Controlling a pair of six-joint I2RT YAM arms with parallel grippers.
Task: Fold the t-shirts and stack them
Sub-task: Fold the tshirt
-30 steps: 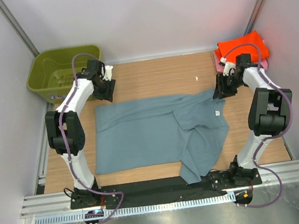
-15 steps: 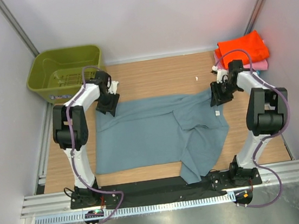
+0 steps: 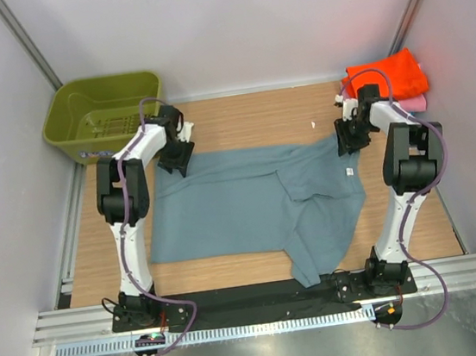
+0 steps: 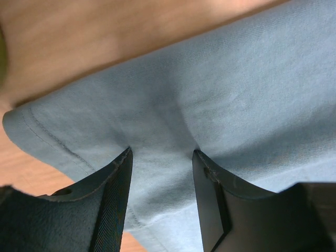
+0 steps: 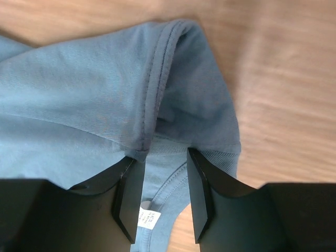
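One large blue-grey t-shirt (image 3: pixel 241 204) lies spread over the middle of a wooden table (image 3: pixel 248 120). It is mostly flat, with its right half rumpled and one flap hanging toward the near edge. Two robot arms reach over it, one from each side.

The left gripper (image 3: pixel 177 159) sits at the shirt's far left corner. Seen from its wrist, its two fingers (image 4: pixel 113 199) stand apart on nearly flat blue cloth just inside the stitched hem. The right gripper (image 3: pixel 346 140) sits at the far right corner. Its two fingers (image 5: pixel 202 184) stand apart on the same shirt where a ribbed seam runs down between them. One small white label shows just below.

In the far right corner is one folded orange t-shirt (image 3: pixel 386 77) lying on top of one pink t-shirt (image 3: pixel 416 104), of which only an edge shows. Both are well apart from the blue shirt's body. One olive-green basket (image 3: pixel 77 144) stands at the far left corner. One small white speck (image 3: pixel 314 123) lies on the bare wood.
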